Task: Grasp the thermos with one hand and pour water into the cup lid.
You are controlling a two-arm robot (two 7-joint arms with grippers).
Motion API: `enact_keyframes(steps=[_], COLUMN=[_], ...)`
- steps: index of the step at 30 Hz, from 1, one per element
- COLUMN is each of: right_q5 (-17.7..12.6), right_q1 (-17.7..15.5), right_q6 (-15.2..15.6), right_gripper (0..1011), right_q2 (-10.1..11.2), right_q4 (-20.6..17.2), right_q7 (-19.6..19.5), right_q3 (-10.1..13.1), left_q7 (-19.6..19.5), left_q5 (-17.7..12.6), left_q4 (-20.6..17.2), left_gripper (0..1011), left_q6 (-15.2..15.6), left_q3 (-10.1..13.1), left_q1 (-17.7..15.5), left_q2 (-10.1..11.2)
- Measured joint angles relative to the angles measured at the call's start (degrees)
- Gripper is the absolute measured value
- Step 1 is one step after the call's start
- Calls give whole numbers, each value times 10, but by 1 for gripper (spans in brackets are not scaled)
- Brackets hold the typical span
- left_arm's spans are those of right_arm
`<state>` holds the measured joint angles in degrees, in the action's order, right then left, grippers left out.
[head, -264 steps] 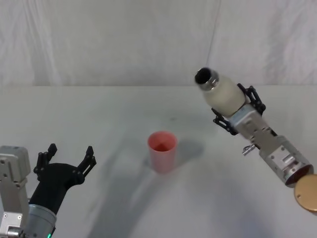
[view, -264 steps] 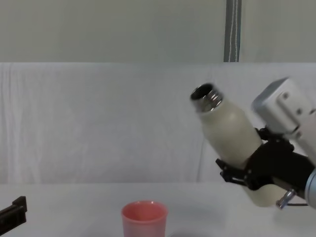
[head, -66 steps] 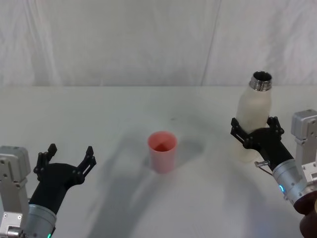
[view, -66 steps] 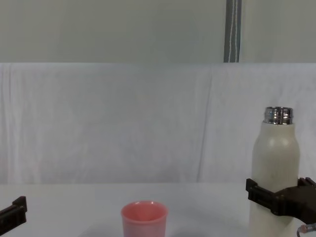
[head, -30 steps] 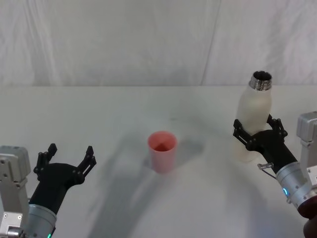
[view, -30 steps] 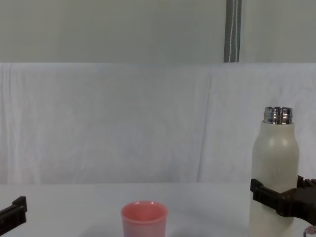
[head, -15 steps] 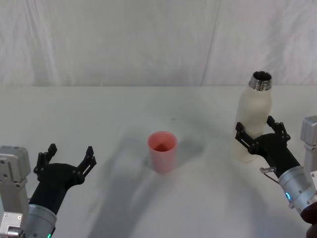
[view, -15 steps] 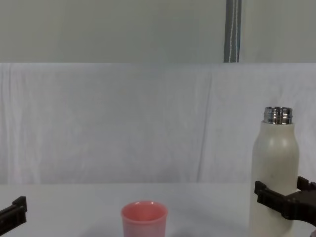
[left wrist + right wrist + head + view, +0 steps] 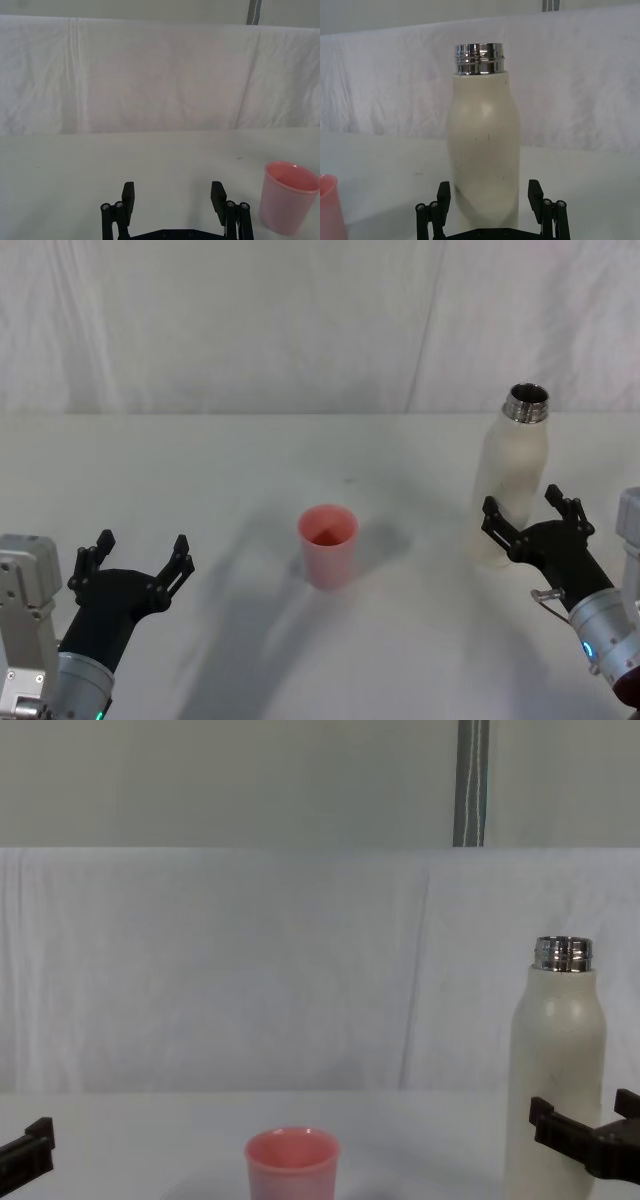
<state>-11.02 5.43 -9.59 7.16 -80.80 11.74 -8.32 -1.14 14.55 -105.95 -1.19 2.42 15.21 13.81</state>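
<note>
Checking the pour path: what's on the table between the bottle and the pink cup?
Nothing: in the head view the white table between the bottle and cup is bare.

No text, label, brand, number or sign can be read anywhere in these views. The bottle has a plain cream body, and the pink cup carries no print either.
</note>
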Motion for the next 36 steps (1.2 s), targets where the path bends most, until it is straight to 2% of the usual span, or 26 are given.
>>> enact_keyframes(steps=[12,20,36], right_q5=[2,13,13], right_q1=[-49,-110,-103], right_q6=[12,17,17], right_gripper=[1001,1001,1001], right_q2=[-6,-13,-13], right_q4=[-42,-104,-96], right_q7=[-17,-35,-35], right_q3=[1,-2,-2], left_q7=[0,0,0], left_q5=[0,0,0], left_q4=[0,0,0], left_gripper=[1001,1001,1001], left_q6=[0,0,0], left_q3=[0,0,0], left_q1=[0,0,0], left_q2=[0,0,0])
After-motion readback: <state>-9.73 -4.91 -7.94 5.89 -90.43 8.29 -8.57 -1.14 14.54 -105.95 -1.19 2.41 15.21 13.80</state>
